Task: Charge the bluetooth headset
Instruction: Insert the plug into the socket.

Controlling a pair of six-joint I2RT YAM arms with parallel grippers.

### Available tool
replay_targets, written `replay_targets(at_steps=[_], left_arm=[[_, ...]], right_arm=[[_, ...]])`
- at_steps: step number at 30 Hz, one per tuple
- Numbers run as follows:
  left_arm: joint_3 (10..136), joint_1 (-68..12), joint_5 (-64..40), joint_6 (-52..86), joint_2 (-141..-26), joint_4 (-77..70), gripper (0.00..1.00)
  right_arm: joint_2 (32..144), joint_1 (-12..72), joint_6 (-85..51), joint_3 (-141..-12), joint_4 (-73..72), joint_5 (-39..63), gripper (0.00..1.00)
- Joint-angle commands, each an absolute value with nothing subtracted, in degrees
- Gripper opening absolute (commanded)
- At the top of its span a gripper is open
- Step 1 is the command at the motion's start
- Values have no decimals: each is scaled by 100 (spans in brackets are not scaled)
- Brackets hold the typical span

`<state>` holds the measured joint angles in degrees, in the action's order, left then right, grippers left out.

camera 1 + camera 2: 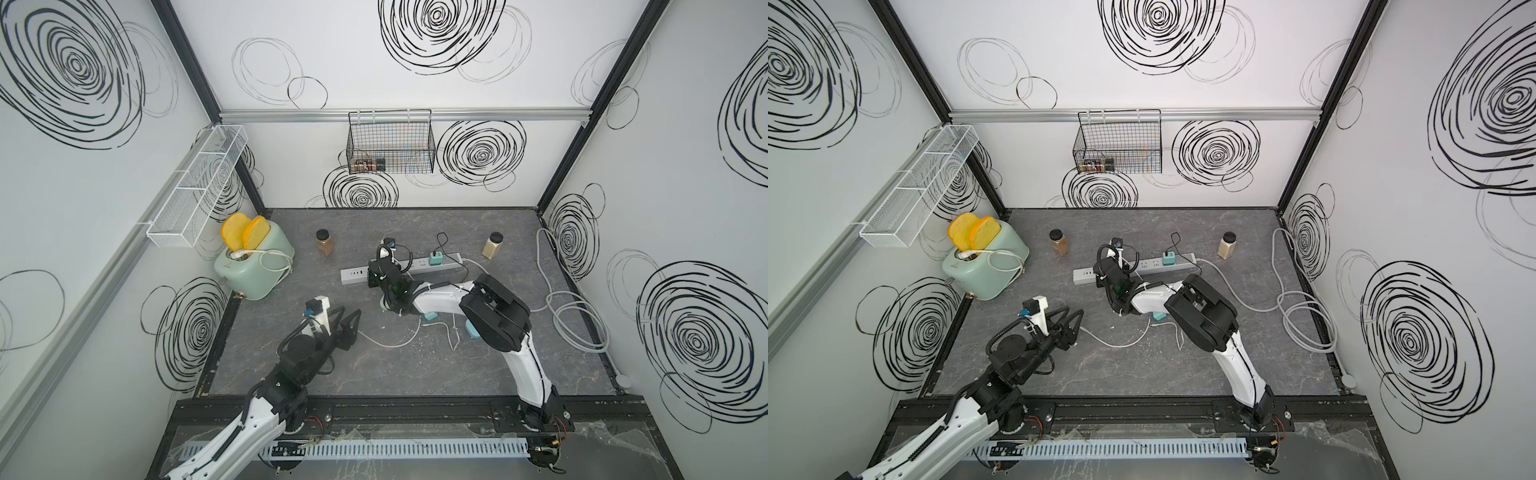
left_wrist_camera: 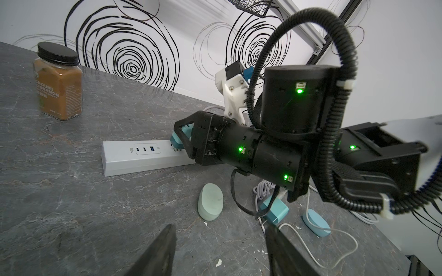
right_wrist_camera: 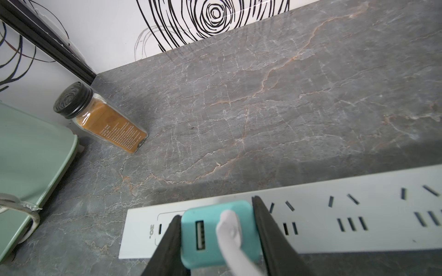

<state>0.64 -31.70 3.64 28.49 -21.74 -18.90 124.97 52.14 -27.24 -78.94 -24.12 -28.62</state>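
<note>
Plug-in step: right gripper (image 3: 216,210) clamped on teal charger (image 3: 211,255), white cable (image 3: 229,229) attached, tilted over power strip (image 3: 358,215) beside its USB ports; left gripper (image 2: 220,239) open, empty; next, probably: square prongs to slots, press down.

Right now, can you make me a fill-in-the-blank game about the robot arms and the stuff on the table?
1. The right gripper is shut on the teal charger, which has a ____ cable plugged into it.
2. The left gripper is open and holds ____.
3. The toaster has ____ slices of bread sticking up.
4. The cinnamon jar has a ____ lid.
Missing words: white, nothing, two, black.
</note>
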Motion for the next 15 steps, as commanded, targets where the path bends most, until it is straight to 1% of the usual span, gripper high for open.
replay_targets(at_steps=[1,9,15], left_arm=[[20,-3120,467,2887,-2084,-1923,63],[31,-3103,491,2874,-2050,-1873,63],[25,-3096,502,2874,-2022,-1855,63]], right_arm=[[12800,5385,-2900,-7912,-2114,-2770,28],[12955,5585,-2948,-7722,-1845,-3040,25],[13117,5579,-2916,-7600,-1843,-2780,23]])
